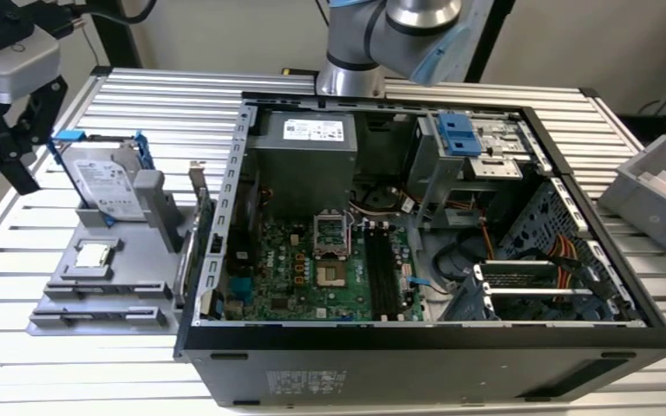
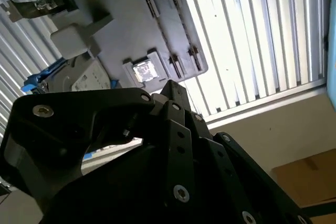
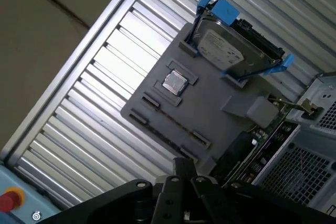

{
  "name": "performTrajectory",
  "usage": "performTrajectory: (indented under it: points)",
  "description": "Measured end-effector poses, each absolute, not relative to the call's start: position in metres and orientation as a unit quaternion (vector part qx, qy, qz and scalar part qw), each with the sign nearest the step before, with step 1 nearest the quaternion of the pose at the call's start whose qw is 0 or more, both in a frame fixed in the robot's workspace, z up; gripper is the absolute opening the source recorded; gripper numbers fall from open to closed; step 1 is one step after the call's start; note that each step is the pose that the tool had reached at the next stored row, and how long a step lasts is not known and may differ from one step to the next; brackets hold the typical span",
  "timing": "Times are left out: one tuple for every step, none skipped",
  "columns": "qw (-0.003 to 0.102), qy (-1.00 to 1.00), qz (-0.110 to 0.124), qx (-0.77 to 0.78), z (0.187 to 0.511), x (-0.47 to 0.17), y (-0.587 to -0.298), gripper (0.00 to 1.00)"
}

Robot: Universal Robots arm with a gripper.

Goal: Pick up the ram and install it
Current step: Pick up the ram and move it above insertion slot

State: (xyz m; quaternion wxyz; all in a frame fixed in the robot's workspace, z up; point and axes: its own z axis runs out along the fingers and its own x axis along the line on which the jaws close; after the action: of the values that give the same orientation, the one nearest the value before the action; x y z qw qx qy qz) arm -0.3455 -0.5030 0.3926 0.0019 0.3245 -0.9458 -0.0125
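Step in hand, by judgement: pick-up stage, ram not yet reached.

Gripper [image 1: 3,152] hangs off tray's [image 1: 55,310] far corner, over bench [image 1: 114,381] edge at exterior view's left, well apart from computer case [image 1: 426,373]. It is closed and holding nothing.

Ram [image 3: 176,121]: likely thin dark strip between paired holders on tray, near square chip [image 3: 174,82] — not certain.

Grasp calls for squaring to strip's length and a straight descent.

Long black slots [image 1: 385,277] in case — too dark to tell full or free.
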Motion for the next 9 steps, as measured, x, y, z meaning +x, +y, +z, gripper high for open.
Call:
performTrajectory:
  points:
    - [0.002, -0.943, -0.012, 0.333, 0.3926, -0.3455, -0.503, 0.0]
    - [0.002, -0.94, -0.012, 0.34, 0.3925, -0.3455, -0.503, 0.0]
    - [0.002, -0.938, -0.012, 0.347, 0.3925, -0.3456, -0.503, 0.0]
    - [0.002, -0.936, -0.012, 0.352, 0.3925, -0.3456, -0.503, 0.0]
    - [0.002, -0.934, -0.012, 0.357, 0.3924, -0.3456, -0.503, 0.0]
    - [0.002, -0.932, -0.012, 0.363, 0.3925, -0.3455, -0.503, 0.0]
    - [0.002, -0.93, -0.012, 0.368, 0.3925, -0.3456, -0.503, 0.0]
    - [0.002, -0.928, -0.012, 0.373, 0.3925, -0.3456, -0.503, 0.0]
    - [0.003, -0.926, -0.012, 0.378, 0.3925, -0.3456, -0.503, 0.0]
